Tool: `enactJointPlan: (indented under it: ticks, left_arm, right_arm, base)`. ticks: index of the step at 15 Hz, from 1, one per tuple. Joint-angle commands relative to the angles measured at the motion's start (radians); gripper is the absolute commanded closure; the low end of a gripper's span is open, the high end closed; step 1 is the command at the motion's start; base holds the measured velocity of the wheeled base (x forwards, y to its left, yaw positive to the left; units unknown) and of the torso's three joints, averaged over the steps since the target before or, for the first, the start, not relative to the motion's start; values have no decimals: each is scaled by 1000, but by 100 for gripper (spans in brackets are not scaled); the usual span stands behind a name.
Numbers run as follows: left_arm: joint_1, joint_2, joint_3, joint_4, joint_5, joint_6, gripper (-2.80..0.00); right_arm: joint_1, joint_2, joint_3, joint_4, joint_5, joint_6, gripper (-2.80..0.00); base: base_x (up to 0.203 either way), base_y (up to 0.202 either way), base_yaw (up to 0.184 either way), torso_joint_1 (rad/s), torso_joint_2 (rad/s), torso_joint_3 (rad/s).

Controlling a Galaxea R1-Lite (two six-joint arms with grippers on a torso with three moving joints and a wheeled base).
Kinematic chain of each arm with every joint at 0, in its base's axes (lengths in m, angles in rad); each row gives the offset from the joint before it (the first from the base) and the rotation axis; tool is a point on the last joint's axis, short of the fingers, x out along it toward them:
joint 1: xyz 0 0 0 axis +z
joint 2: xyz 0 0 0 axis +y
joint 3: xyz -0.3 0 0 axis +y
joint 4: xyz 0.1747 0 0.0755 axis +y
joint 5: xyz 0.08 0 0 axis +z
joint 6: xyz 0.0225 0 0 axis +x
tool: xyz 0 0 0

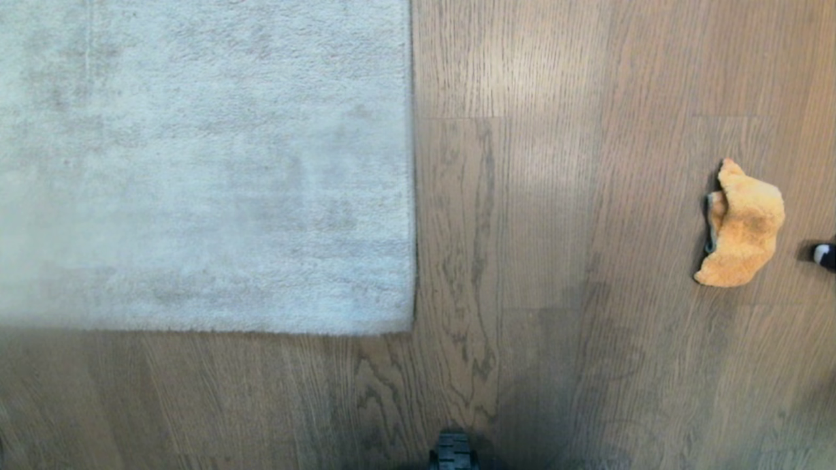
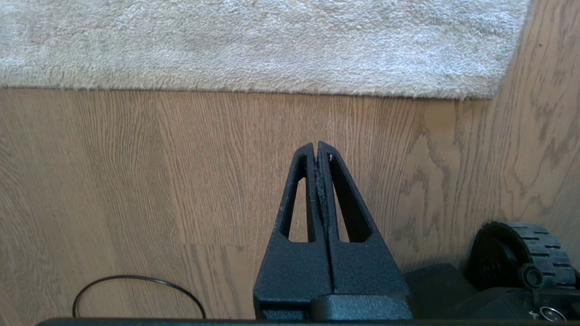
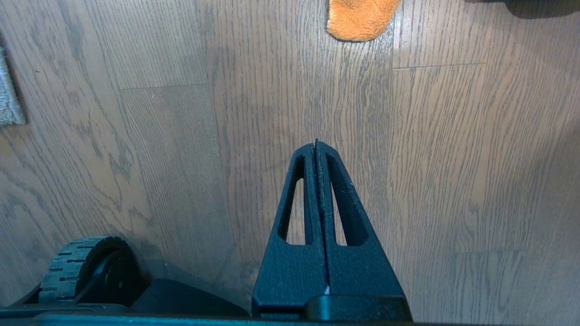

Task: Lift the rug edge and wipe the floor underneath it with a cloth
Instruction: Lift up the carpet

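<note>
The light grey rug (image 1: 202, 163) lies flat on the brown wood floor (image 1: 555, 261), filling the upper left of the head view, its near corner in front of me. A crumpled orange cloth (image 1: 741, 225) rests on the floor far to the right. Neither arm shows in the head view. My left gripper (image 2: 316, 147) hangs shut and empty above bare planks, short of the rug (image 2: 253, 45) edge. My right gripper (image 3: 316, 145) is likewise shut and empty over bare floor, and a corner of the cloth (image 3: 360, 18) lies well beyond its tips.
A black base wheel (image 1: 452, 454) sits at the bottom middle of the head view; the wheel (image 2: 521, 249) also shows by the left gripper, and the wheel (image 3: 81, 267) by the right. A thin black cable loop (image 2: 136, 294) lies on the floor. A black-and-white object (image 1: 824, 253) pokes in past the cloth.
</note>
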Motion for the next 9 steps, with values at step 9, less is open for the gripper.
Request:
enactJointPlan:
  ticks: [9]
  left_arm:
    - [0, 1, 0, -1, 1, 4, 0]
  right_arm:
    - [0, 0, 0, 0, -1, 0, 0]
  base:
    - [0, 0, 0, 0, 0, 0]
